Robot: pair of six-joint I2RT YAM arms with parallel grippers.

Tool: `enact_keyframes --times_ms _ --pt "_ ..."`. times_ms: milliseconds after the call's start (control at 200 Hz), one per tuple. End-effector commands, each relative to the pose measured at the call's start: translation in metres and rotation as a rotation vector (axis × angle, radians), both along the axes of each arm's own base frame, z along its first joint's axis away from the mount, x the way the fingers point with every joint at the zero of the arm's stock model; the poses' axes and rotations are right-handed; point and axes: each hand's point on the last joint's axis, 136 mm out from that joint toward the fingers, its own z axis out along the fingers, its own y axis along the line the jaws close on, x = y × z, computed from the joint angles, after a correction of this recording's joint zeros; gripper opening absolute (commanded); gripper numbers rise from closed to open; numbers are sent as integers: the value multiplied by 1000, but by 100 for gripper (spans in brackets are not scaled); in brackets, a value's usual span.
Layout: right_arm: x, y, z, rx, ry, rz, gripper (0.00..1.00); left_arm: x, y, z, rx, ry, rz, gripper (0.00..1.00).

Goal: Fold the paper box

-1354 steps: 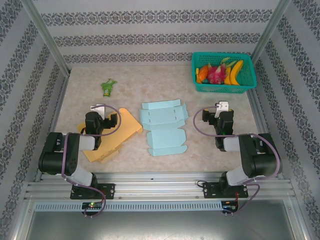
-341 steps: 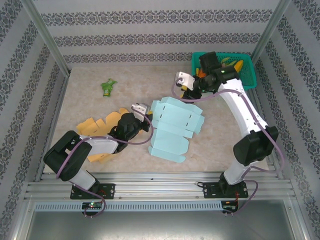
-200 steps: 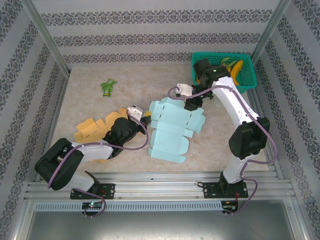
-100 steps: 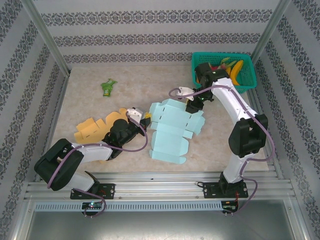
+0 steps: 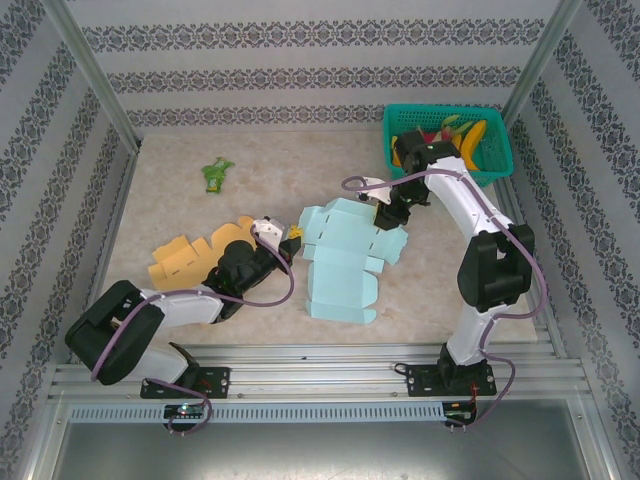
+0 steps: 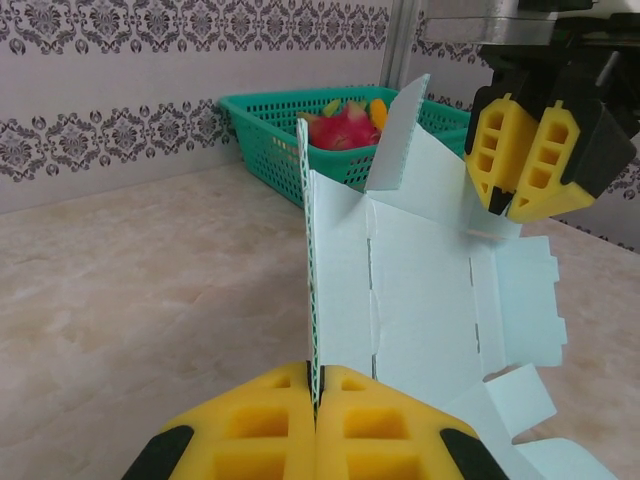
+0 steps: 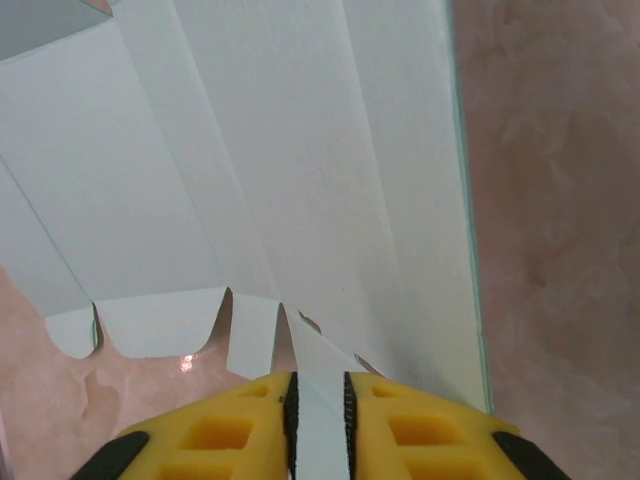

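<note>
We see the paper box (image 5: 340,270), a pale blue flat blank, at the middle of the worktop (image 5: 250,190), partly lifted off the surface. Its 6 o'clock panels lie flat, while the 12 o'clock half rises and bends between the two arms.

The left gripper (image 5: 292,237) reaches in from 8 o'clock and is closed tight on the box's 9 o'clock edge. In the left wrist view its gripper (image 6: 315,385) pinches a panel of the box (image 6: 420,290) that stands upright, edge-on to the camera.

The right gripper (image 5: 385,212) comes down from 1 o'clock onto the far right corner of the box. In the right wrist view its gripper (image 7: 318,385) is drawn in to a narrow gap with a small tab of the box (image 7: 300,150) between the yellow pads, not yet closed on the tab. The left wrist view shows that same right gripper (image 6: 530,160) above the raised far panel.

A flat orange cardboard blank (image 5: 185,262) lies at 9 o'clock from the box, under the left arm. A small green item (image 5: 215,173) sits at 10 o'clock, well apart. A green basket (image 5: 445,179) of fruit stands in the 1 o'clock corner; from the left wrist we see the basket (image 6: 270,125) beyond the box.
</note>
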Motion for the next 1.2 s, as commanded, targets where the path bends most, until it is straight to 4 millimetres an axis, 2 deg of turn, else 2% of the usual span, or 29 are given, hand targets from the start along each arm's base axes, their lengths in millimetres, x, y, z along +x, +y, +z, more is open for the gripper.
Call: enact_keyframes --times_ms 0,60,180,360,450,530,585,699,734,814,869,934,1104,1194 --pt "-5 4 -5 40 21 40 19 -10 -7 27 -51 -88 -47 0" --pt "-7 5 -4 52 21 52 14 -11 -8 27 -51 -89 -50 0" --pt "-13 6 8 127 -4 95 11 -13 -9 28 -49 -91 -56 0" --pt "-17 2 34 237 -126 138 21 -16 -8 25 -26 -95 -52 0" --pt "-21 -2 41 241 -140 143 22 -17 -5 27 -23 -103 -39 0" --pt "-24 -6 41 221 -125 149 23 -19 -3 29 -24 -107 -35 0" --pt "-24 -7 40 200 -130 151 28 -21 -2 32 -30 -115 -37 0" --pt "-16 -12 42 166 -194 127 30 -25 0 35 -34 -121 -40 0" --pt "-12 -13 43 152 -219 116 34 -26 1 37 -37 -124 -40 0" --pt "-8 -17 48 132 -259 103 35 -27 2 37 -36 -123 -37 0" --pt "-7 -18 51 120 -270 97 46 -27 2 37 -37 -123 -37 0" --pt "-5 -20 54 105 -282 92 54 -27 2 37 -38 -121 -38 0" --pt "-3 -21 55 88 -305 89 55 -27 1 37 -43 -117 -39 0" --pt "-6 -18 48 78 -277 102 55 -27 1 39 -49 -119 -40 0"
